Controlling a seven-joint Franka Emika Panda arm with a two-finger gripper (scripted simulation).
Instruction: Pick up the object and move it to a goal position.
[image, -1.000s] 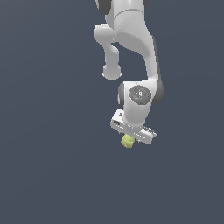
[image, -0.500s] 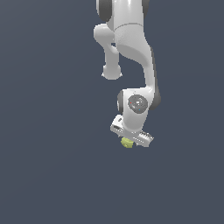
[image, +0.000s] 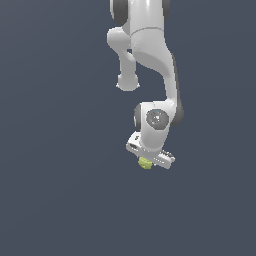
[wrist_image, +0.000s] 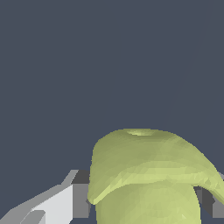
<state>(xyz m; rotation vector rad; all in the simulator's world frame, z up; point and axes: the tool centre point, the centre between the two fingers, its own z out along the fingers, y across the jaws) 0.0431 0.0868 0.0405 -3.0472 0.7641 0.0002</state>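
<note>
Exterior view: the gripper (image: 148, 161) hangs over plain grey ground, the object (image: 145, 162) peeking beneath it. Wrist view – fingers (wrist_image: 78, 192) clamp the object (wrist_image: 148, 175) (lumpy, yellow-green) on both sides.

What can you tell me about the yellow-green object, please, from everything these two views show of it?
The object is small, yellow-green, roundish and slightly lumpy, with a matte, faceted surface. In the wrist view it looks domed, with a curved fold or overhang across its front and a pale spot on top. It sits between the fingers of the white gripper, which is shut on it, and is much narrower than the gripper. Only plain dark background shows around it.
</note>
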